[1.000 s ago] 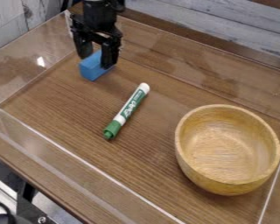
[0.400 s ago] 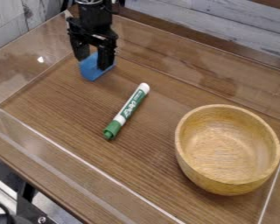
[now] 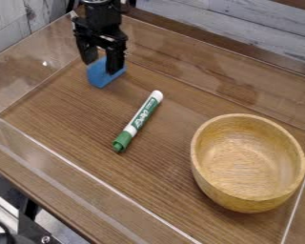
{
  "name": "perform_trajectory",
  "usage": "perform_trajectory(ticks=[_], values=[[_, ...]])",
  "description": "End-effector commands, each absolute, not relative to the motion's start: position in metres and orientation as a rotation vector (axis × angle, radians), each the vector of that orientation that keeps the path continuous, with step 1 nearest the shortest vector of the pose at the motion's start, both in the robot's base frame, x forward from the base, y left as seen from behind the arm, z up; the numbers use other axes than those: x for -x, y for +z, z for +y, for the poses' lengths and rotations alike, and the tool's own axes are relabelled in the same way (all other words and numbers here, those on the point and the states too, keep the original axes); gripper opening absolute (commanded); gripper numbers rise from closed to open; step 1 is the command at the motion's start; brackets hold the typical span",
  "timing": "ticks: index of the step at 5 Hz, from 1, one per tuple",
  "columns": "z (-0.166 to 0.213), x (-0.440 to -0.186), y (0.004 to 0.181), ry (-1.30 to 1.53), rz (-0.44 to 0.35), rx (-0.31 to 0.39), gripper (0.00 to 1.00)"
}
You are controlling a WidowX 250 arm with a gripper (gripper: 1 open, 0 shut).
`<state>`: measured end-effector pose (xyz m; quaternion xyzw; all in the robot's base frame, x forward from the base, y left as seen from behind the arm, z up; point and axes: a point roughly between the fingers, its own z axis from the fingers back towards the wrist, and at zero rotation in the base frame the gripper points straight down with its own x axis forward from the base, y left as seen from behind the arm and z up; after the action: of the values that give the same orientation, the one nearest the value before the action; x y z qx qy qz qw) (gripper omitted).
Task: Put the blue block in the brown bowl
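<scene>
We find the gripper (image 3: 102,59) standing straight down over the blue block (image 3: 103,75) near the far left corner of the table (image 3: 66,133), its fingers spread wide apart and reaching down on either side of the block's upper part. Nothing is clamped yet; the block rests on the table surface, and we judge the grasp to be set up but not closed.

Compared with the picture from a second ago, we see almost no change. The gripper has kept the same spot over the block, the fingers have stayed just as wide, and the block has not shifted. At most the gripper looks a shade lower around the block than before, though we cannot be sure of that from this view. For the task, we read this as a pause at the pick position: the approach looks done, and closing the fingers on the block is the step in hand.

The brown bowl (image 3: 250,158) sits empty near the near right corner of the table, well apart from the block. Between them, nearer the middle of the table, lies a green-and-white marker pen (image 3: 138,121), tilted along the diagonal. We judge that the carry to the bowl will pass over or beside the pen, so a clear lift should come first.
</scene>
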<state>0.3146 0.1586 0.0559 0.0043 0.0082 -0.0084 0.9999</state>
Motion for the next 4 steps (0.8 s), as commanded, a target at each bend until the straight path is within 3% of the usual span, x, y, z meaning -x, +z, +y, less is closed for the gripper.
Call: perform_trajectory(ticks=[1,4], values=[[0.1692,-0.3241,0.0741,-0.006,-0.054,-0.035,1.0],[0.1708,-0.3252,0.0733,-0.003,-0.065,-0.024,1.0]])
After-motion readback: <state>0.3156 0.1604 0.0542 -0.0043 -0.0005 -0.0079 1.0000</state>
